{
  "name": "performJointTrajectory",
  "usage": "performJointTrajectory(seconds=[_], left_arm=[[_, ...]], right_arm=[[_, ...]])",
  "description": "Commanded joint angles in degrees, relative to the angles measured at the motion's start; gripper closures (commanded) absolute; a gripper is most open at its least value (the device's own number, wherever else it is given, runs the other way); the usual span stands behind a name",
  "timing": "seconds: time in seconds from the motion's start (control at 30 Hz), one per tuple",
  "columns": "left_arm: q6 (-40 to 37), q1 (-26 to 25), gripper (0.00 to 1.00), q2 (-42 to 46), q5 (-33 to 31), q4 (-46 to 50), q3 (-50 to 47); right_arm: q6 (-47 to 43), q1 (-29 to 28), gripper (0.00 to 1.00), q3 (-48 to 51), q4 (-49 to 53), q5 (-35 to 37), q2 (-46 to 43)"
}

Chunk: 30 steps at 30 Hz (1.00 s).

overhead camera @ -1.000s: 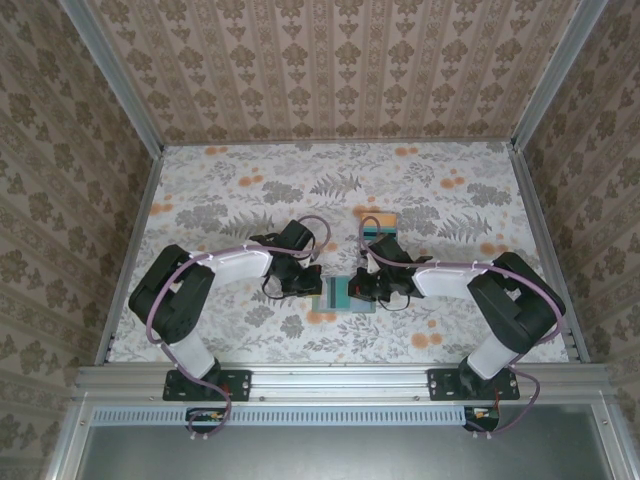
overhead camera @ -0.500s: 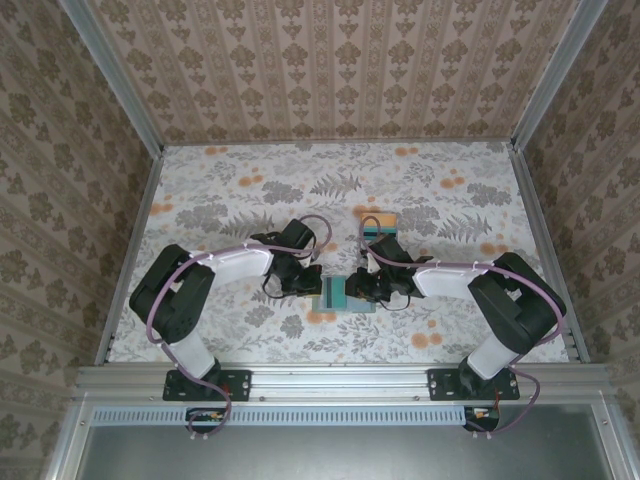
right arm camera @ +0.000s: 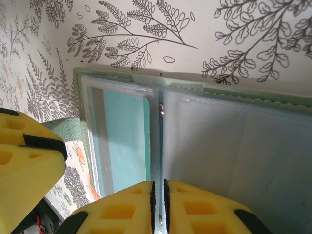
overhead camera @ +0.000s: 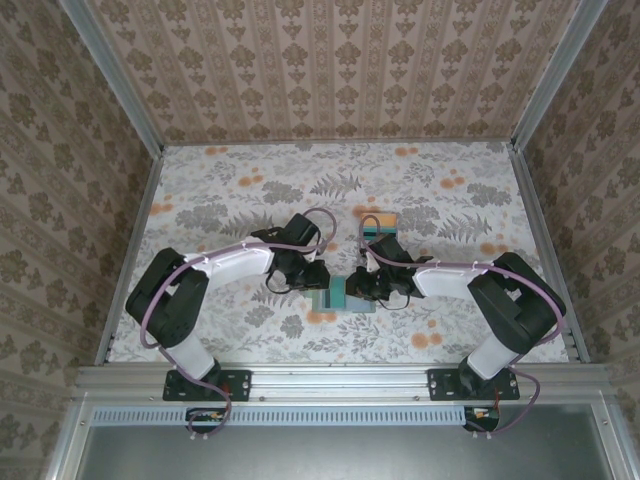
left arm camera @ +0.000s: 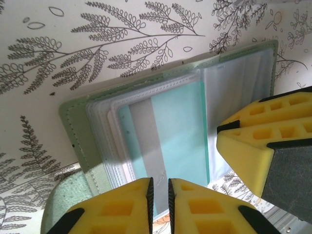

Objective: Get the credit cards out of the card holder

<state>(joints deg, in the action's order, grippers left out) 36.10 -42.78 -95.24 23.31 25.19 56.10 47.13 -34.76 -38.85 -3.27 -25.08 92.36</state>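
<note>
lying open, long axis sideways: card holder (right arm camera: 234, 141); left hand (left arm camera: 159, 184), right hand (right arm camera: 158, 187) seemingly clenched

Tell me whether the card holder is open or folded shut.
Open, spread flat. The card holder shows clear sleeves exposed in both wrist views, a teal card inside one.

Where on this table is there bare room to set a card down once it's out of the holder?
Widest free patch: the far table strip between the back wall and both arms. Also free: the right side past the orange-and-teal card stack. Crowded: the centre, where the left end effector and right end effector meet over the card holder.
</note>
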Motion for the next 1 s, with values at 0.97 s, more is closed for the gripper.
performJointTrajectory(seconds=[0.97], left_arm=[[-0.44,-0.62,0.98,-4.95,-0.82,2.07,-1.8]], right_arm=[[0.58,-1.4,0.83,-2.02,-3.27,-4.14,5.72]])
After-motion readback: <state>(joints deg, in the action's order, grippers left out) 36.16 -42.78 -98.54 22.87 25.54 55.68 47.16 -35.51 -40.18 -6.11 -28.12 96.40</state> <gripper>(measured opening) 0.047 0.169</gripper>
